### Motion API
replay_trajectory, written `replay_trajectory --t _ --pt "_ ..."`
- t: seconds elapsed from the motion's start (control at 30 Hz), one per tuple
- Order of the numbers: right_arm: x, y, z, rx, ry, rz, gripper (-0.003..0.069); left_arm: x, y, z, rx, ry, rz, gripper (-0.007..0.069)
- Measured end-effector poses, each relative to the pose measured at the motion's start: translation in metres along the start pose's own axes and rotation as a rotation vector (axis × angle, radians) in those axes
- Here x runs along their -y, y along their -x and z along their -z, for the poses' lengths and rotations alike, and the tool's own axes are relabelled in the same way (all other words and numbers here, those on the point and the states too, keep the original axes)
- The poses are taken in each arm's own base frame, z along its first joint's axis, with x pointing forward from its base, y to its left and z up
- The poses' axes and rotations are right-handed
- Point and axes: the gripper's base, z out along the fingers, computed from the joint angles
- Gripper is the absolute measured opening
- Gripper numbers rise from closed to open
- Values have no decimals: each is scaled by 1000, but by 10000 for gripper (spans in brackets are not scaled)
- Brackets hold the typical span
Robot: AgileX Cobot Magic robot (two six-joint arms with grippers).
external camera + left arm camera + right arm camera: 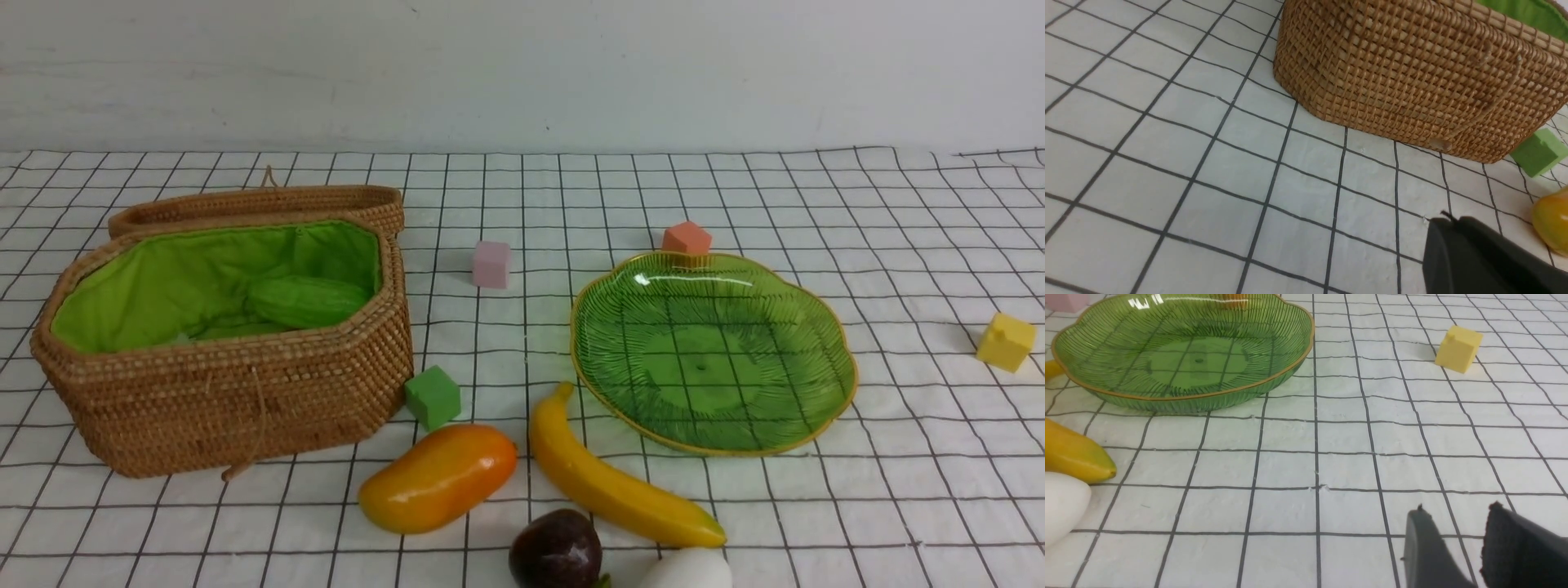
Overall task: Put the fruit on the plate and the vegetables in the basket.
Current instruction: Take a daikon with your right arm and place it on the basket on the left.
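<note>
Green plate well apart from narrow-gapped right hand.
Left hand: shut, empty. Tabletop: one mango, one banana, one purple ball; basket: one gourd.

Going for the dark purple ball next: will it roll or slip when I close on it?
The dark purple ball looks round, so a nudge would probably roll it on the flat cloth. Its glossy sheen hints at a slick, hard skin that may squirt from an off-centre pinch.
</note>
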Motion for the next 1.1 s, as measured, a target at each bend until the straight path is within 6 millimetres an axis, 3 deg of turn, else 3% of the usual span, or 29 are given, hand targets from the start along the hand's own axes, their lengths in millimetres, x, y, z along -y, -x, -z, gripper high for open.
replay_trajectory --t 0.27,0.6,0.73,0.8,0.9,0.93,0.97,1.07,1.1 --pt "1 5 -1 72 -19 45 239 0 0 0 0 0 -1 -10" --pt "2 53 18 651 98 -360 239 0 0 0 1 1 -4 -6" --pt "3 70 29 775 170 -487 239 0 0 0 1 1 -4 -6" --pt "4 86 39 775 206 -566 239 0 0 0 1 1 -4 -6" --pt "6 131 68 740 230 -633 239 0 0 0 1 1 -4 -6" --pt "6 130 66 721 223 -632 239 0 0 0 1 1 -4 -6" --pt "7 160 81 692 206 -622 239 0 0 0 1 1 -4 -3" --pt "11 202 87 554 134 -599 239 0 0 0 1 1 -4 -1" --pt "12 206 87 527 120 -594 239 0 0 0 1 1 -4 -1"
